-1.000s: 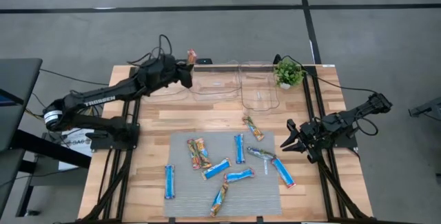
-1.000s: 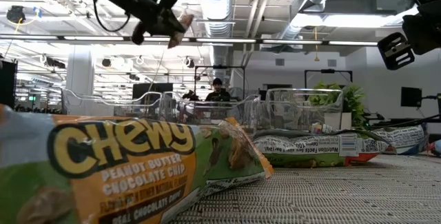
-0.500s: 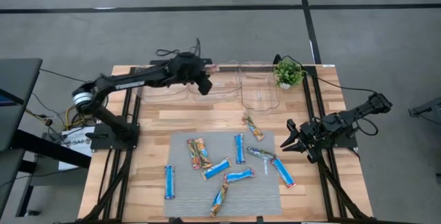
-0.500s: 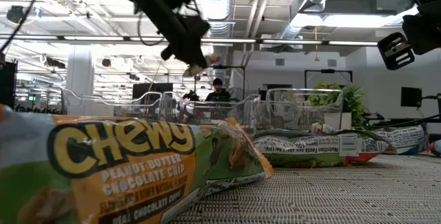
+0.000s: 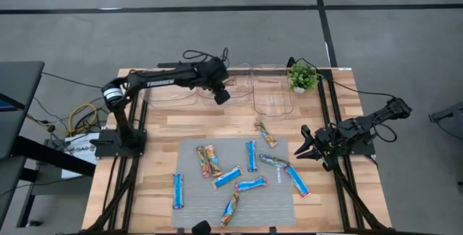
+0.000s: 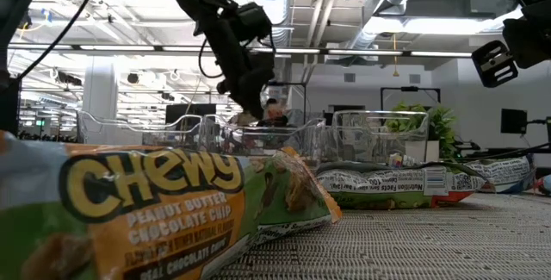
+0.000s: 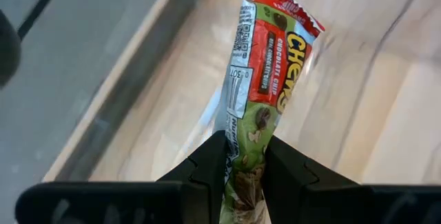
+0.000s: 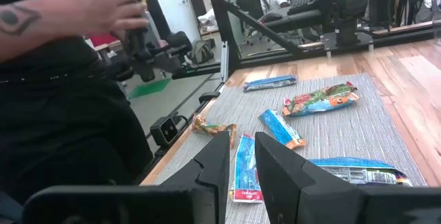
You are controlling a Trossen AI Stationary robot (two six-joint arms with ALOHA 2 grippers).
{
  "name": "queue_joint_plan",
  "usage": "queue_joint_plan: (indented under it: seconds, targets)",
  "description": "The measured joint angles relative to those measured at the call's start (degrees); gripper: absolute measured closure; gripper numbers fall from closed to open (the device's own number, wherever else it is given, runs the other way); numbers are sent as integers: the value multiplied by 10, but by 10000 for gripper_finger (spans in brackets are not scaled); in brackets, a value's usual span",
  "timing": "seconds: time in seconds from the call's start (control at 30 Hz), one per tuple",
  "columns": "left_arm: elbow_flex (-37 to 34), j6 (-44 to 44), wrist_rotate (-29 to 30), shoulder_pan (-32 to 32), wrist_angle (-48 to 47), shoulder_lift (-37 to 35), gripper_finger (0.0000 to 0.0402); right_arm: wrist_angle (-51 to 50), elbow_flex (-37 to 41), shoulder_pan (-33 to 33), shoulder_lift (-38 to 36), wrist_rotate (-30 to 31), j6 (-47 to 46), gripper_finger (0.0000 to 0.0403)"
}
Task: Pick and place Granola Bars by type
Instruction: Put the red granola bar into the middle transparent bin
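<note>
- A wooden table [image 5: 166, 130] stands on a grey floor, with a grey woven mat [image 5: 192, 202] on its near half and clear plastic bins along its far edge.
- The left gripper [image 5: 222, 95] holds one green and red Chewy bar [image 7: 265, 79]. Its two dark fingers [image 7: 207, 165] pinch the lower end of the wrapper, and the bar sticks out past them.
- In the high view this gripper is at about 12 o'clock on the table, over the middle clear bin [image 5: 242, 90]. In the low view it hangs just above the bin walls [image 6: 250, 99].
- The other granola bars lie on or near the mat. A blue bar [image 5: 177, 190] is at about 8 o'clock, well apart from the rest.
- An orange-brown bar [image 5: 208, 160] lies at about 9 o'clock on the mat, with another orange-brown bar [image 5: 228, 177] just beside it.
- Another blue bar [image 5: 251, 155] lies near the mat's far edge.
- One small bar [image 5: 265, 134] lies on the bare wood, just past the mat, at about 1 o'clock.
- The right gripper [image 5: 305, 150] waits at about 3 o'clock by the table's right edge. Its fingers [image 8: 217, 158] are close together and hold nothing.
- A small green potted plant [image 5: 302, 75] stands at the far right corner.
- In the right wrist view a person in black [image 8: 62, 107] stands beside the table.
</note>
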State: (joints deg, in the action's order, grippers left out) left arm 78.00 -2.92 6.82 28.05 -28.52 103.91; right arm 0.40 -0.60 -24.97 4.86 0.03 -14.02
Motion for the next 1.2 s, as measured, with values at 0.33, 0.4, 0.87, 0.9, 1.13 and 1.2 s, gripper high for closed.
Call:
queue_joint_plan:
  seconds: [0.33, 0.4, 0.87, 0.9, 1.13, 1.2]
  targets:
    - [-3, -36, 0, 0, -17, 13, 329, 0, 0, 0, 0, 0, 0, 341]
    - [-3, -40, -1, 0, -18, 13, 329, 0, 0, 0, 0, 0, 0, 341]
    - [-4, -39, -1, 0, -31, 13, 269, 0, 0, 0, 0, 0, 0, 341]
    - [-4, -37, -2, 0, -31, 13, 266, 0, 0, 0, 0, 0, 0, 341]
    - [-4, -5, -5, 0, -31, 8, 264, 0, 0, 0, 0, 0, 0, 341]
    - [-4, 7, -11, 1, -26, -1, 264, 0, 0, 0, 0, 0, 0, 341]
